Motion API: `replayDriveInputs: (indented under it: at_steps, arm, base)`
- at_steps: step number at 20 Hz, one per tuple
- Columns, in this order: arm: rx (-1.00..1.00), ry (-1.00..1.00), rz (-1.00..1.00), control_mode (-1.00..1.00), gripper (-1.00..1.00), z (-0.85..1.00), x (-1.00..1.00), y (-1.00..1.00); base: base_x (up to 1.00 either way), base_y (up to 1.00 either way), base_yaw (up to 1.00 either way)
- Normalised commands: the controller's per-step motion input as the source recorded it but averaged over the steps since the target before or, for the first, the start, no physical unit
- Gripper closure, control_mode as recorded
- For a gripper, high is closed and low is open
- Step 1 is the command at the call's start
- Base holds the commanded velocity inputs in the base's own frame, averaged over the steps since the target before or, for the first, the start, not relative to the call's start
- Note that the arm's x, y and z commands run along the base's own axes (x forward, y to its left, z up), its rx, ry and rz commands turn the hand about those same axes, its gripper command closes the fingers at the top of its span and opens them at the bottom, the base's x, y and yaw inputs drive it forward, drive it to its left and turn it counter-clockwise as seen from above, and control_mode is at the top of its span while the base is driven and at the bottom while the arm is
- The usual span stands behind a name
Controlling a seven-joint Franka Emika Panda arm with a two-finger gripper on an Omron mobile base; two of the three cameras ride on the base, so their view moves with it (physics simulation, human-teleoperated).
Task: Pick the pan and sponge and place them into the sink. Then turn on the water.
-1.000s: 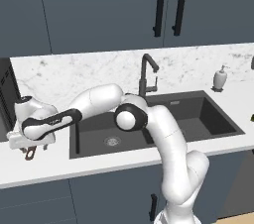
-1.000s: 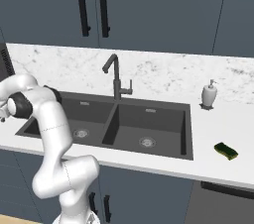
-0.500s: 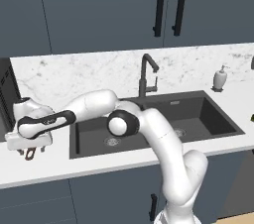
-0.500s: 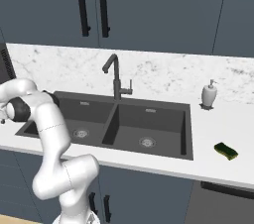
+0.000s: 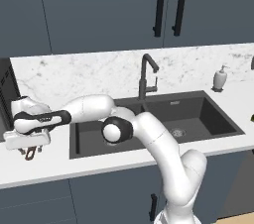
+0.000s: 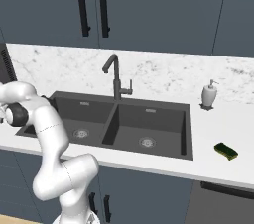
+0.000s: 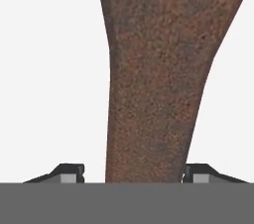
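Brown pan [image 7: 154, 84] handle runs between the gripper [image 7: 133, 171] fingertips, which stand apart beside it; no writing is legible.

— What did the pan [image 7: 154, 79] look like up close?
— I saw a rough, mottled brown handle, matt, like rusted or cast metal.
— And the rest?
— I read the counter [image 6: 149, 77] as smooth plain white, the sink [image 6: 163, 126] as matt dark grey with shiny silver drains. The sponge [image 6: 226, 150] looked soft yellow under a coarse green layer. The cabinets [image 5: 99, 10] were smooth matt blue-grey.
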Motion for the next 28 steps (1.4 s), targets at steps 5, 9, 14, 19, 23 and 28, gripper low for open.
replayDriveInputs:
  at_steps: [5, 9, 14, 19, 23, 28]
  arm:
    - [-0.01, 0.20, -0.06, -1.00, 1.00, -1.00, -0.05, -0.86]
    - [0.05, -0.10, -0.20, -1.00, 1.00, -0.96, -0.24, -0.83]
    - [0.03, -0.33, -0.25, -1.00, 1.00, -0.56, -0.47, -0.70]
    - [0.00, -0.17, -0.26, -1.00, 1.00, -0.13, -0.28, -0.95]
    - [0.02, -0.06, -0.26, -1.00, 1.00, -0.05, -0.06, -1.00]
    - [0.06, -0.03, -0.23, -1.00, 1.00, 0.03, 0.00, -0.84]
  base:
    - [0.00, 0.00, 0.00]
    - [0.00, 0.00, 0.00]
    - [0.00, 0.00, 0.00]
    - [0.00, 0.00, 0.00]
    - [0.00, 0.00, 0.00]
    - [0.00, 0.00, 0.00]
